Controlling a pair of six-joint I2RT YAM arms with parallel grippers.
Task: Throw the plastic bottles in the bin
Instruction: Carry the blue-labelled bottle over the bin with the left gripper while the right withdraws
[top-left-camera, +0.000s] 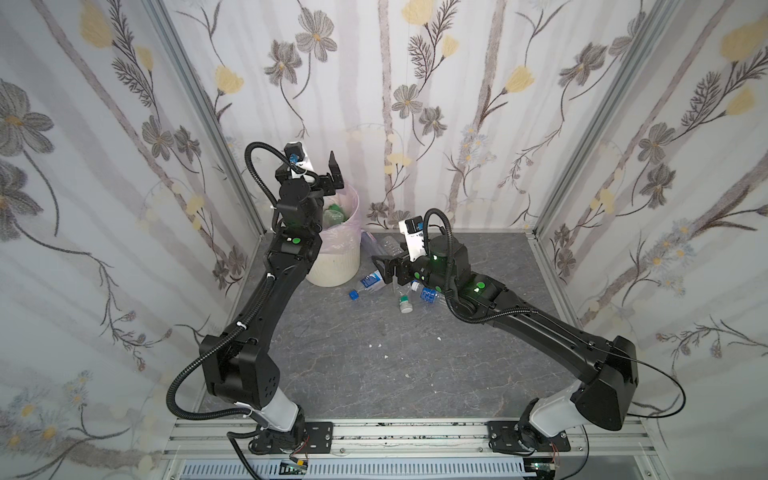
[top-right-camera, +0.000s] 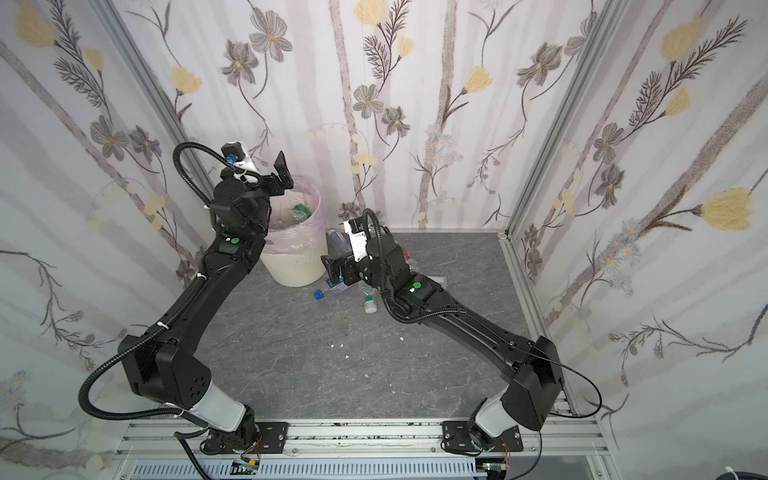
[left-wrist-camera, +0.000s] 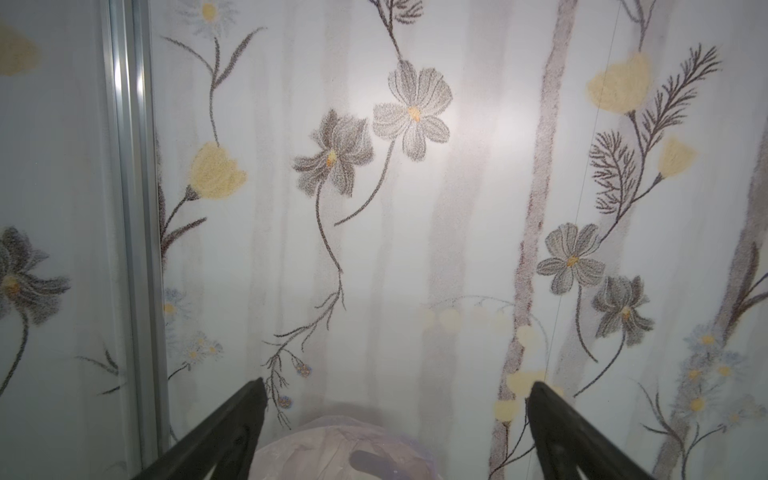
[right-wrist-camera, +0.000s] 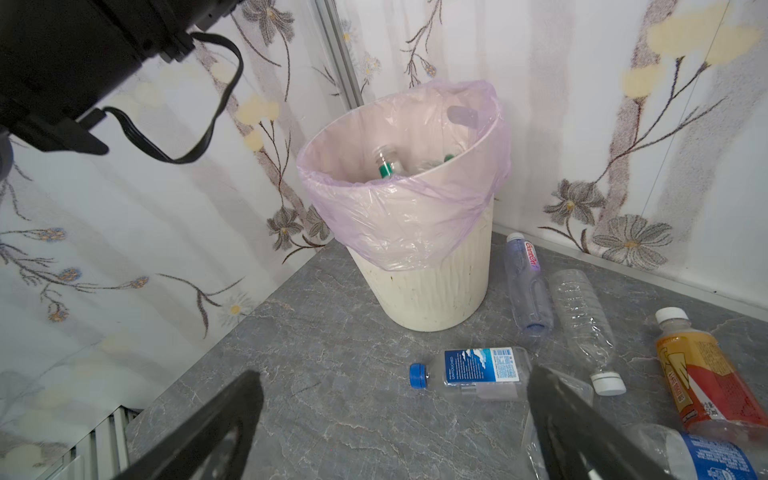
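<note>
Top views first: the bin stands at about 11 o'clock on the desk, close to the back corner. The left gripper hangs over its mouth, jaws apart and nothing in them. A green bottle lies inside. Loose bottles lie on the desk from the bin's 3 to 5 o'clock. The right gripper hovers above them, jaws apart and empty. The right arm covers part of the heap in both top views, so I cannot count how many lie there.

Left wrist view: the jaws are wide, with only wallpaper between them and a sliver of the bin's pink bag. The bin's inside is cut off.

Right wrist view: the jaws are apart, and a blue-label bottle lies on its side on the desk ahead of them. A clear bottle and an orange bottle lie near it. How full the bin is is hard to judge.

Risks, as I judge them: the round, light bottle could roll or squirt out as the jaws close. A jaw tip could nudge its neighbours. With the left arm over the mouth, a lift from the right could meet it or tip the bin.
</note>
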